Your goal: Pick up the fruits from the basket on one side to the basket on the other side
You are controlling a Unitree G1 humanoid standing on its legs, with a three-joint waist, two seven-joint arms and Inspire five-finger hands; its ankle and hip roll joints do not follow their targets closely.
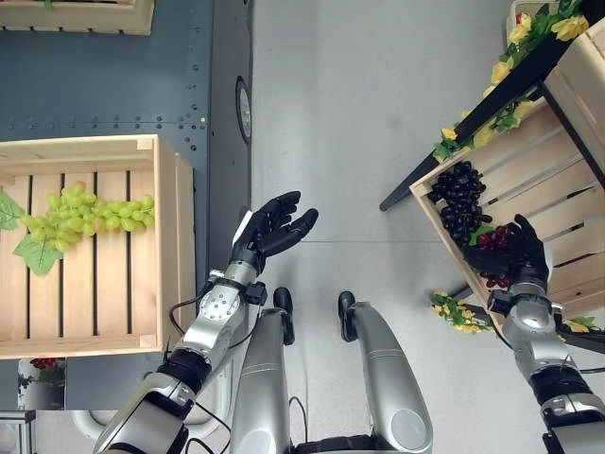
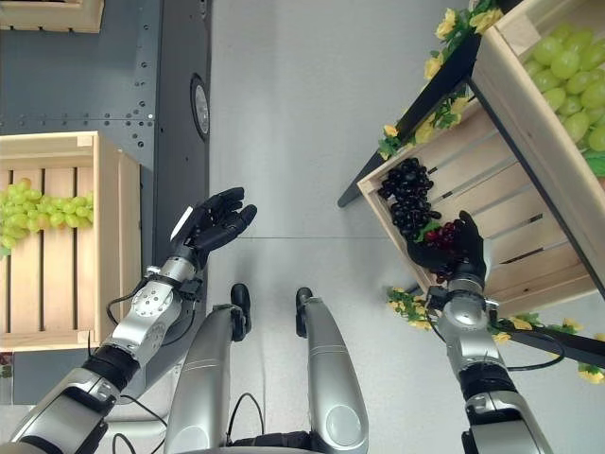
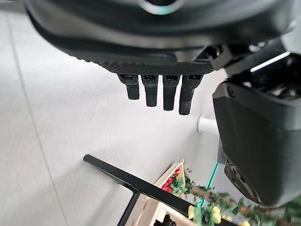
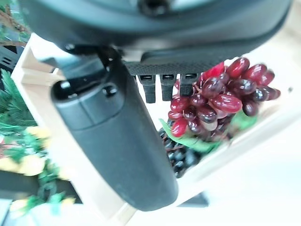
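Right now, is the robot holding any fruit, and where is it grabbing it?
The left hand holds nothing. The right hand is over the red grapes in the crate; whether it grips them cannot be told.

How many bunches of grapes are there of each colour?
Green bunches: 2, one in the left crate and one in the upper right crate
Black bunches: 1
Red bunches: 1, at the right hand
Total: 4
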